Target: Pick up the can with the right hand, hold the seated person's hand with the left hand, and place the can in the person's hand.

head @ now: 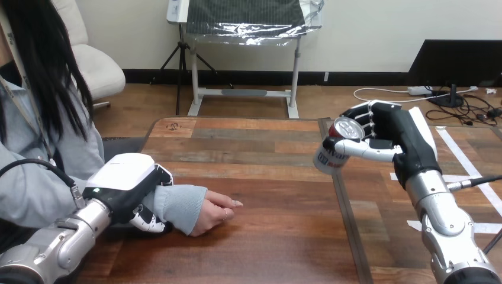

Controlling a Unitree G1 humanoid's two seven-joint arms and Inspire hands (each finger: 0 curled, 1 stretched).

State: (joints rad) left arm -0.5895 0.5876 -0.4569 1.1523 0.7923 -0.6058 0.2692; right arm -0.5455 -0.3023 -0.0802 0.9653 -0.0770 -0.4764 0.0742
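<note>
My right hand is raised over the table's right part with its fingers and thumb curled round a can. The can has a red, white and blue wall and a silver top and tilts toward the right. The person's hand rests knuckles up on the table at the left, with a grey sleeve over the wrist. My left hand lies over that wrist, and its fingers curl round the sleeve from above and below. The can hangs well to the right of the person's hand, above the table.
The wooden table has a dark seam running front to back just under the can. The person sits at the left edge, their arm reaching in behind my left forearm.
</note>
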